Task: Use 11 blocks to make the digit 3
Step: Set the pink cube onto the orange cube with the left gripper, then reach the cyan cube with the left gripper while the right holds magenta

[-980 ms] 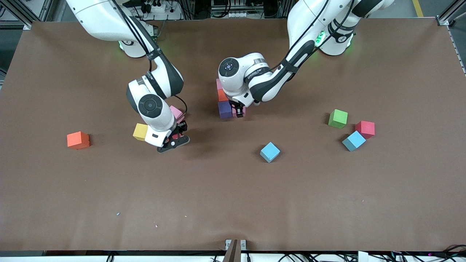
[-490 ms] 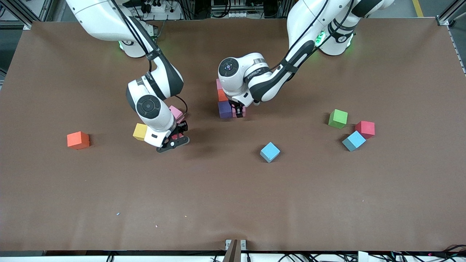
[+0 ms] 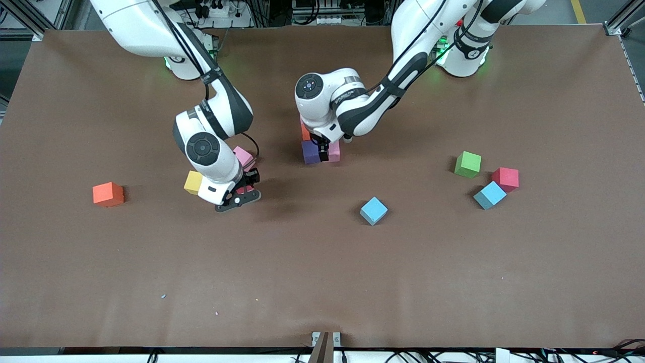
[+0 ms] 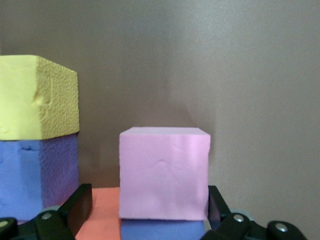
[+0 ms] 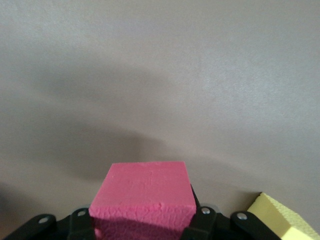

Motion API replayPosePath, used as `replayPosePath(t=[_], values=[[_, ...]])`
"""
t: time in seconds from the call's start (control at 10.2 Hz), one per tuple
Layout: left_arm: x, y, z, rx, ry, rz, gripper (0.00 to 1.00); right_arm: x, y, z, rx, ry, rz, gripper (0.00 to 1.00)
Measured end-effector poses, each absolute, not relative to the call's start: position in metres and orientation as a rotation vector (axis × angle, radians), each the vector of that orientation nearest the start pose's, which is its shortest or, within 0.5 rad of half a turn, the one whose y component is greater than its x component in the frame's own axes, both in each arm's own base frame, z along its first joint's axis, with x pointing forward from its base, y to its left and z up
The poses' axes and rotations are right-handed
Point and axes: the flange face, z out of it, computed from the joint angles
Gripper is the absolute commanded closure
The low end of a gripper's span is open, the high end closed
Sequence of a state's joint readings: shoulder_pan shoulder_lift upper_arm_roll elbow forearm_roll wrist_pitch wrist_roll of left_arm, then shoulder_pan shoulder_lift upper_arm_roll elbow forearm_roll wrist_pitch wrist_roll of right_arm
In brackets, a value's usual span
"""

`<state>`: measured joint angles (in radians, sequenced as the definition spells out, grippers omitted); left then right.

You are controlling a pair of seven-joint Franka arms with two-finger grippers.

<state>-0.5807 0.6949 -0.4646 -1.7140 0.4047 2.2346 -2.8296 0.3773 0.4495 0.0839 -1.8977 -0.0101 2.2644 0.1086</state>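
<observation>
The left tool (image 3: 322, 149) is low over a small cluster of blocks near the middle of the worktop (image 3: 322, 282), its fingers spread apart on either side of a pale pink block (image 3: 334, 151) without touching it; in the left wrist view that pale pink block (image 4: 164, 172) sits free between the two dark fingers (image 4: 75, 207). A purple block (image 3: 311, 152) lies touching the pale pink one, toward the right arm's end. An orange block (image 3: 305, 133) lies just farther from the front camera than the purple one, under the left arm's wrist.

The right tool (image 3: 241, 190) is clamped on a deep pink block (image 5: 142, 196), held low above the worktop. Relative to that held block, a yellow block (image 3: 193, 182) lies just beside it toward the right arm's end, and another pale pink block (image 3: 244, 157) lies close by, farther from the front camera.

A second orange block (image 3: 108, 194) lies well apart from the yellow one, toward the right arm's end. A light blue block (image 3: 373, 210) lies alone, nearer the front camera than the cluster. Toward the left arm's end, a green block (image 3: 467, 164), a red block (image 3: 505, 179) and another light blue block (image 3: 489, 195) lie near each other.
</observation>
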Motion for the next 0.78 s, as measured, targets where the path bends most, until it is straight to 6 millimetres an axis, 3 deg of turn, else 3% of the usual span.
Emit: replayPosePath(t=[0.2,0.49,0.59,0.78], values=[[0.357,-0.556,0.229,2.278,2.266,0.095,0.00,0.558,0.277,0.260,-3.059,-0.500,0.145,0.82],[0.348,-0.550,0.274,2.313,2.177,0.183,0.00,0.561,0.289,0.260,-3.060,-0.443,0.135,0.82],[0.351,-0.542,0.289,2.315,2.161,0.222,0.00,0.562,0.301,0.259,-3.061,-0.419,0.128,0.82],[0.379,-0.513,0.312,2.283,2.176,0.286,0.00,0.559,0.336,0.258,-3.064,-0.348,0.112,0.82]])
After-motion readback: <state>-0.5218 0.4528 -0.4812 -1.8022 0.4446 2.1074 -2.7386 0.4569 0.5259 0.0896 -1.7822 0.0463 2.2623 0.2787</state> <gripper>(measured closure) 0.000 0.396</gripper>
